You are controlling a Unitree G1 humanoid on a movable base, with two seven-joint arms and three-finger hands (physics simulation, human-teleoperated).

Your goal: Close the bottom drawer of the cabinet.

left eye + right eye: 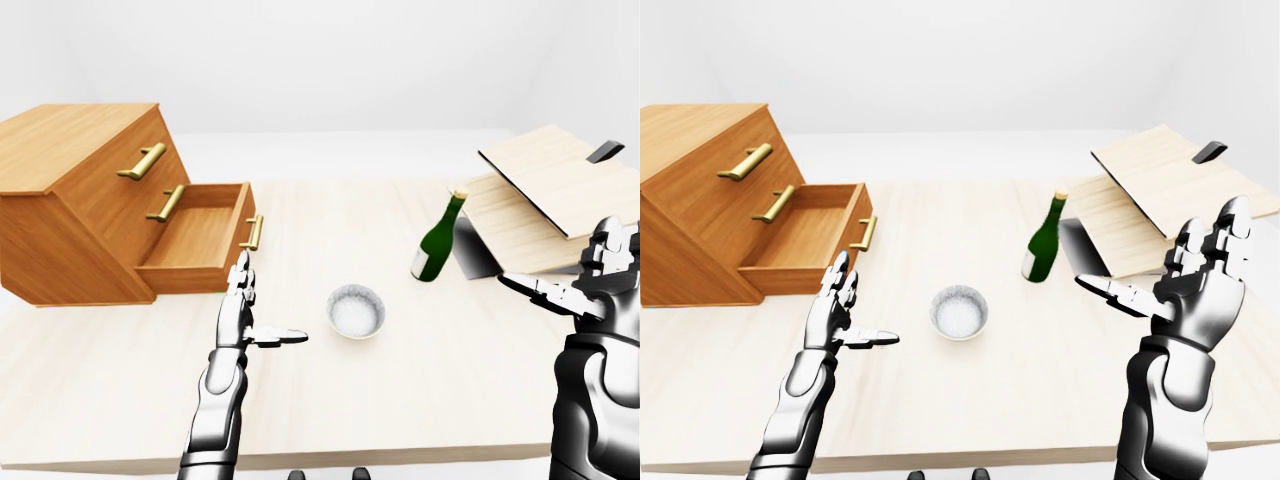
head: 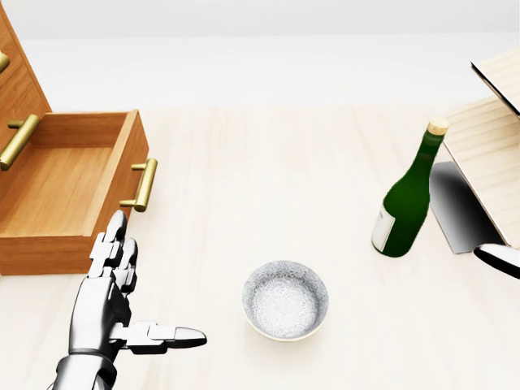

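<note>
A wooden cabinet (image 1: 70, 180) stands at the left of the table, with brass handles. Its bottom drawer (image 1: 200, 240) is pulled out and looks empty; the brass handle (image 2: 144, 185) on its face points toward the table's middle. My left hand (image 1: 245, 310) is open, fingers upright and thumb out to the right, just below the drawer's face and apart from it. My right hand (image 1: 1185, 280) is open at the right, raised above the table and holding nothing.
A small white bowl (image 1: 356, 310) sits mid-table, right of my left hand. A green bottle (image 1: 438, 240) stands upright further right. Tilted wooden boards (image 1: 555, 195) with a dark block lie at the right edge. The table's near edge (image 1: 350, 462) runs along the bottom.
</note>
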